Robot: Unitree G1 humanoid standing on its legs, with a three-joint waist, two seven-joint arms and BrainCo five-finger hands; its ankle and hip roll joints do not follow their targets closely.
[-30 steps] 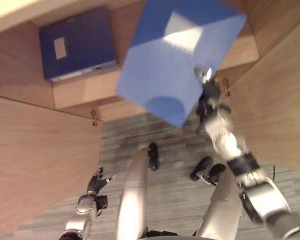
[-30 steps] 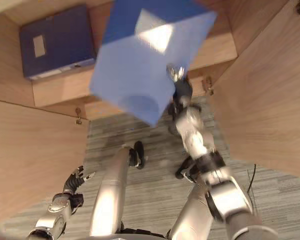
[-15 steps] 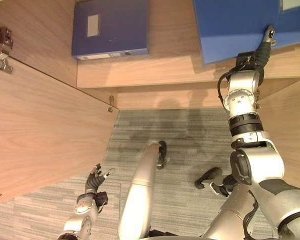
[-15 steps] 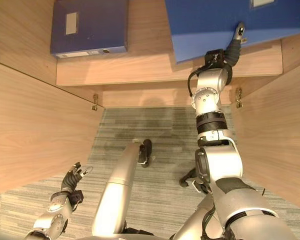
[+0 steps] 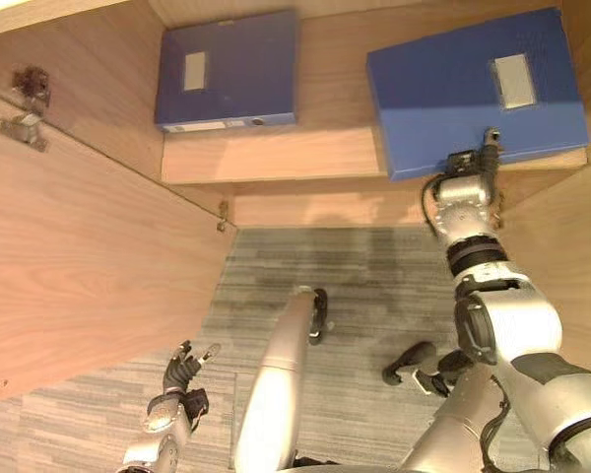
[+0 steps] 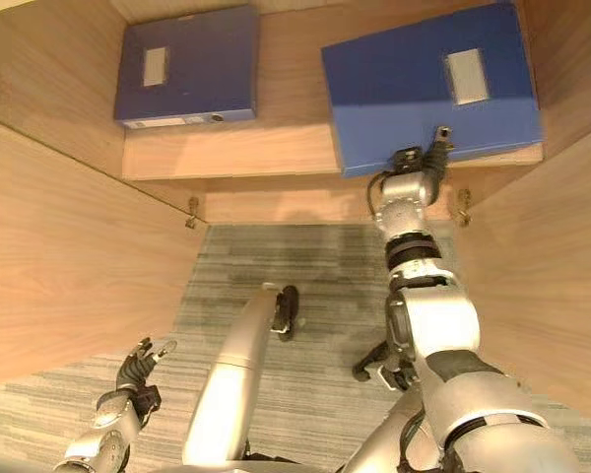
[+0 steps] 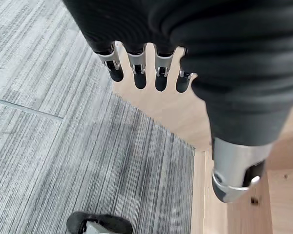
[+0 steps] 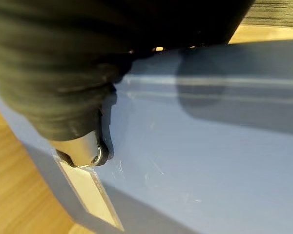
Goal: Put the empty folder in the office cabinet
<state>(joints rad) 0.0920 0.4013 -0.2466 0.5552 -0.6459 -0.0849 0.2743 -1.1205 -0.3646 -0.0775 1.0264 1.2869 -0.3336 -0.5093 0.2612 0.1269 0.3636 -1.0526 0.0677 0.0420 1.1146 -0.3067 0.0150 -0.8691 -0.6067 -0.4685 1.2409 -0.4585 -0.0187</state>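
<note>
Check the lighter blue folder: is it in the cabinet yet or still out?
In. The lighter blue folder lies flat on the cabinet shelf, near edge slightly overhanging, beside the darker folder. The right hand is at its front edge.

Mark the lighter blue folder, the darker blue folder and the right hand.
Lighter blue folder (image 5: 453, 99): left eye view, bare cover.
Darker blue folder (image 5: 241, 69): left eye view, cover.
Right hand (image 5: 473, 168): left eye view, hand at folder's edge.

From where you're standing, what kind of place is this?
Probably an office. An open wooden cabinet holds two blue box folders flat on its shelf, its doors swung wide, over grey striped carpet. The right hand is at the lighter folder's front edge.
</note>
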